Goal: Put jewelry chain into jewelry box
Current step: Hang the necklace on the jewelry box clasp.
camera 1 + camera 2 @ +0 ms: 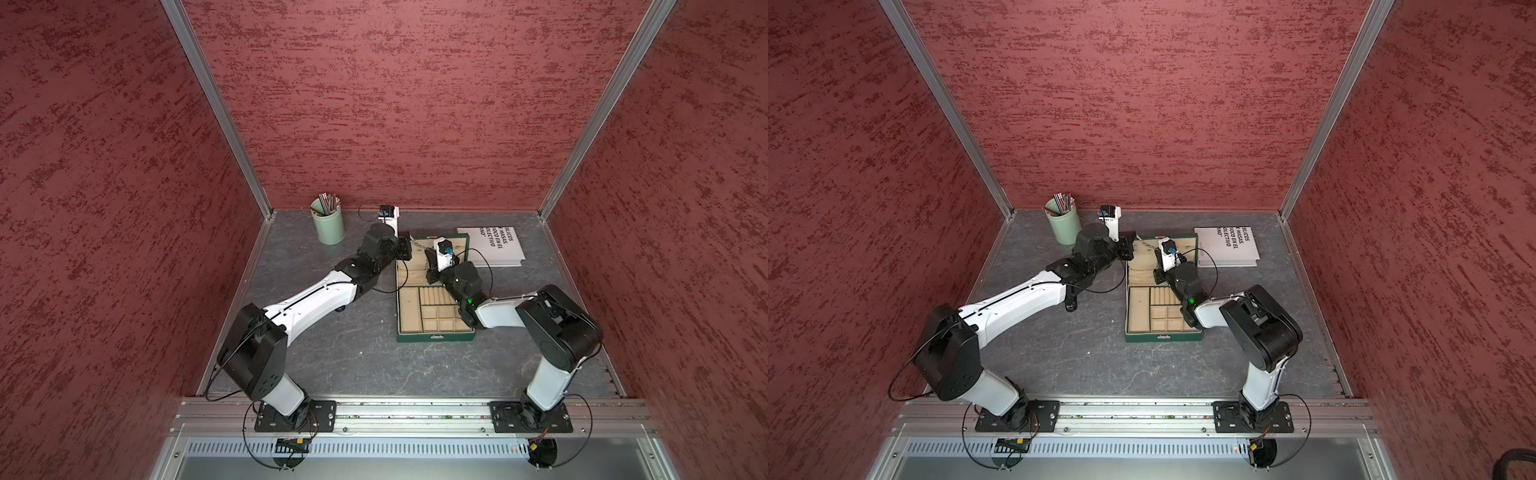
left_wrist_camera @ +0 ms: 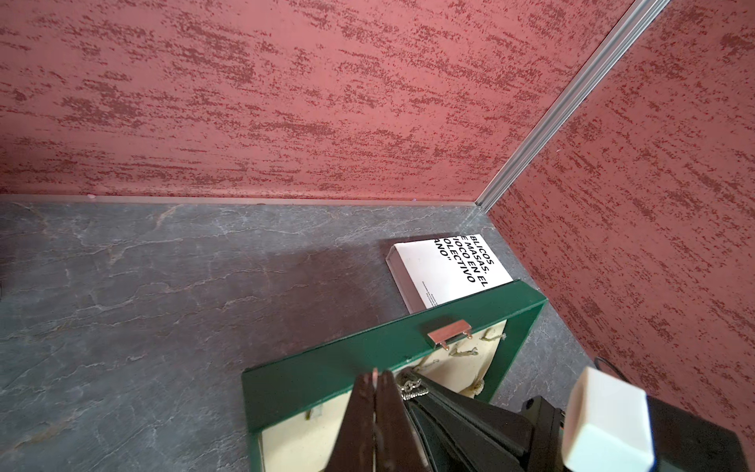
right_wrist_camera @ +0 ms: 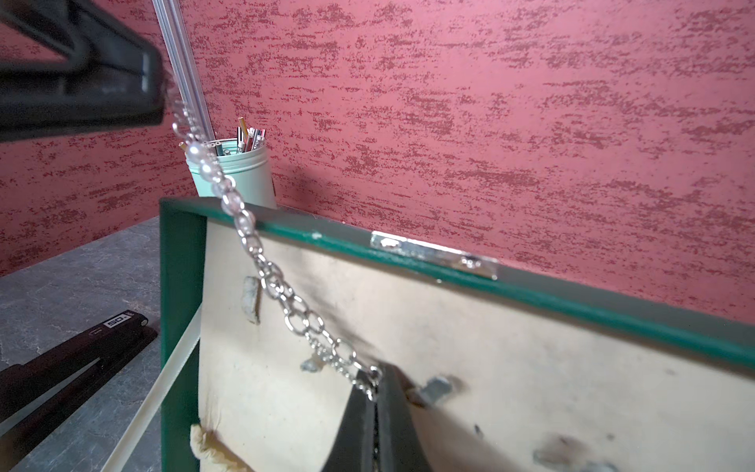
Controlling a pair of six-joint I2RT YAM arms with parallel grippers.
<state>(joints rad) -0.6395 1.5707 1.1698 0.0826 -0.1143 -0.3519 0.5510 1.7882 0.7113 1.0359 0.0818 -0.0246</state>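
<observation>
The dark green jewelry box (image 1: 434, 336) lies open on the grey table, its lid (image 3: 531, 298) raised at the far end and its beige compartments facing up. The silvery jewelry chain (image 3: 286, 294), with a few pale beads, hangs stretched in the air in front of the lid's lining. My right gripper (image 3: 375, 388) is shut on its lower end. My left gripper (image 3: 157, 98) is shut on its upper end near the lid's left corner. In both top views the chain (image 1: 417, 244) (image 1: 1144, 242) runs between the left gripper (image 1: 406, 248) and the right gripper (image 1: 428, 259).
A mint green pencil cup (image 1: 329, 226) stands at the back left. Beyond the box, at the back right, a white book (image 1: 494, 245) lies flat. A black stapler-like tool (image 3: 81, 351) lies on the table left of the box. Red walls close three sides.
</observation>
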